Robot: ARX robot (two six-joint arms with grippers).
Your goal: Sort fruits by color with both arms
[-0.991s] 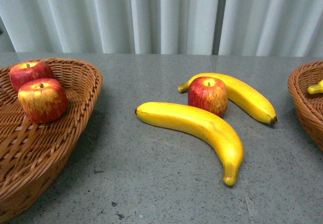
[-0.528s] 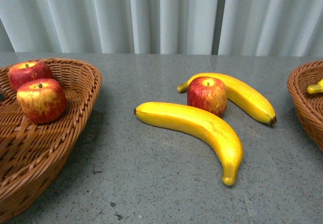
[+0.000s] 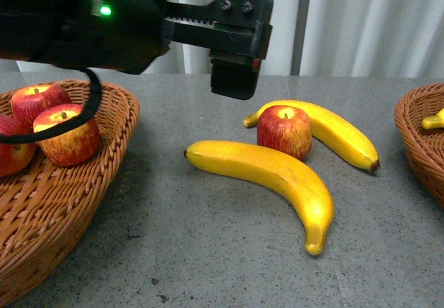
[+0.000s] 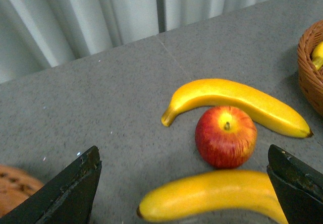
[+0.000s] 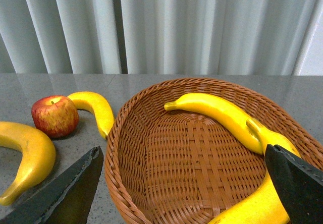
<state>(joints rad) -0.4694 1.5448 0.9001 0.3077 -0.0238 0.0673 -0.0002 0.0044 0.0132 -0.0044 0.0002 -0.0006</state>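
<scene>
One red apple (image 3: 284, 131) stands on the table between two bananas, the near one (image 3: 267, 176) and the far one (image 3: 333, 131). My left gripper (image 3: 236, 72) is open and empty, held above the table just left of them. In the left wrist view the apple (image 4: 225, 136) and the near banana (image 4: 212, 199) lie between the wide-apart fingers (image 4: 65, 193). Three apples (image 3: 67, 134) lie in the left basket (image 3: 104, 162). My right gripper (image 5: 181, 183) is open over the right basket (image 5: 151, 183), which holds bananas (image 5: 217, 113).
The left arm (image 3: 104, 16), black with a green light, spans the upper left of the front view. The right basket (image 3: 420, 141) sits at the right edge with a banana tip (image 3: 435, 121) showing. A grey curtain hangs behind the table.
The left arm has come into the front view from the left, above the left basket. A third apple now lies in that basket, and the apples there have shifted.
</scene>
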